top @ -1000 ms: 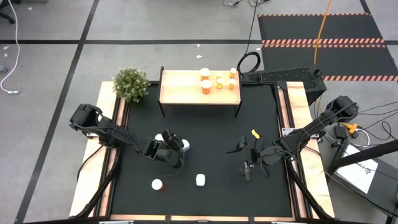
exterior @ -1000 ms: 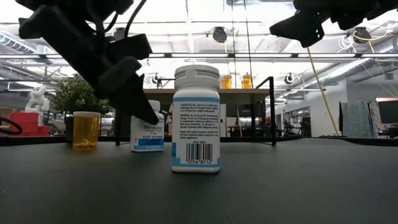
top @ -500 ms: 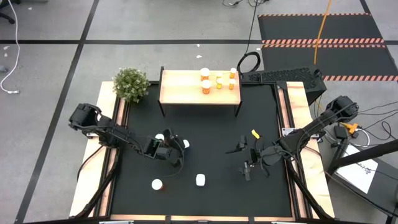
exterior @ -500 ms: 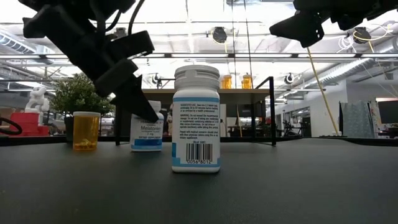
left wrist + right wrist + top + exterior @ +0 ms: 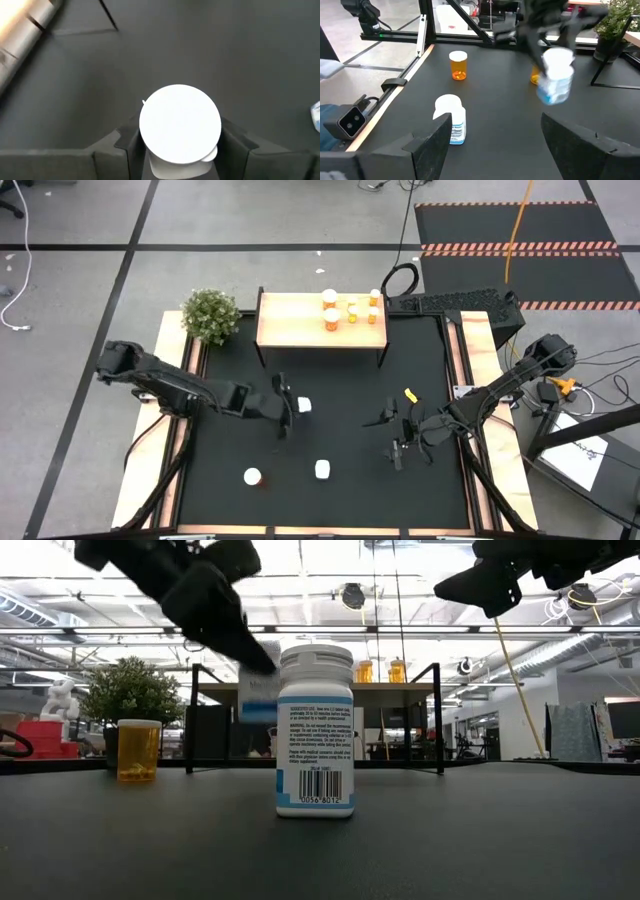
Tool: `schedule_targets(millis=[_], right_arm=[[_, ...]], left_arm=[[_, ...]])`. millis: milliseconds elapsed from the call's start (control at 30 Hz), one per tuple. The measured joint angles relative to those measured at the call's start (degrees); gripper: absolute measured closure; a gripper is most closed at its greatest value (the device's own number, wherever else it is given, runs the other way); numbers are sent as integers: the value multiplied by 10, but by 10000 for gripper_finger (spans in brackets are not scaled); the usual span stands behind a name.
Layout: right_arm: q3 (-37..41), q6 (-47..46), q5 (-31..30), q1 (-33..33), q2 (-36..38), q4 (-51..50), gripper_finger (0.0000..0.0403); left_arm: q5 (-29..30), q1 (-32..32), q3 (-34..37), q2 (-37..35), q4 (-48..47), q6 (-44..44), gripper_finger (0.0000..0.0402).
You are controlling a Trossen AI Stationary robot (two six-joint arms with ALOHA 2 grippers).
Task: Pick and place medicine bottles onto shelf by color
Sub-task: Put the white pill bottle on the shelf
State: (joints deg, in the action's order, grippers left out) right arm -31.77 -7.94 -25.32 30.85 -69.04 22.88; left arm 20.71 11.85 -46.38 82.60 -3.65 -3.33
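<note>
The left gripper point(image 5: 292, 406) has its jaws closed on a white bottle point(image 5: 303, 406), gripped high up at the cap, as the left wrist view shows with the cap point(image 5: 180, 131) sitting between the two fingers point(image 5: 127, 145). In the low view the bottle point(image 5: 258, 690) hangs clear of the black table point(image 5: 350, 490), about level with the shelf top. It is near the middle of the table, between the front edge and the shelf point(image 5: 290, 320), which stands at the back edge. Orange bottles point(image 5: 330, 318) are grouped on the right half of the shelf, and its left half is bare wood, so the white one likely belongs on the left. To do this well, carry it high enough to pass the shelf's front edge, keep it upright, come in over the bare left part well apart from the orange group, lower until the base rests on the wood, and only then part the jaws. Because the grip is high, the base will meet the shelf first, so descend slowly. Two bottles remain near the front edge: an orange one point(image 5: 253, 476) and another white one point(image 5: 322, 470). The right gripper point(image 5: 397, 450) waits with jaws wide over the right half of the table.
</note>
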Motion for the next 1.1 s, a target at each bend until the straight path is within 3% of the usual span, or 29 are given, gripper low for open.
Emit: schedule_targets(millis=[300, 467, 667, 767, 1100], right_arm=[[0, -15, 1, 4, 0, -22, 103], [0, -19, 1, 4, 0, -31, 103], [0, -21, 0, 11, 0, -38, 103], [0, -29, 0, 15, 0, -39, 103], [0, -33, 0, 15, 0, -40, 103]], left_arm=[[-71, -117, -99, -101, -89, 151, 218], [-114, -192, -195, -98, -162, 224, 228], [-199, -281, -272, -83, -180, 286, 214], [-255, -325, -290, -82, -217, 308, 219], [-366, -446, -294, -57, -190, 359, 216]])
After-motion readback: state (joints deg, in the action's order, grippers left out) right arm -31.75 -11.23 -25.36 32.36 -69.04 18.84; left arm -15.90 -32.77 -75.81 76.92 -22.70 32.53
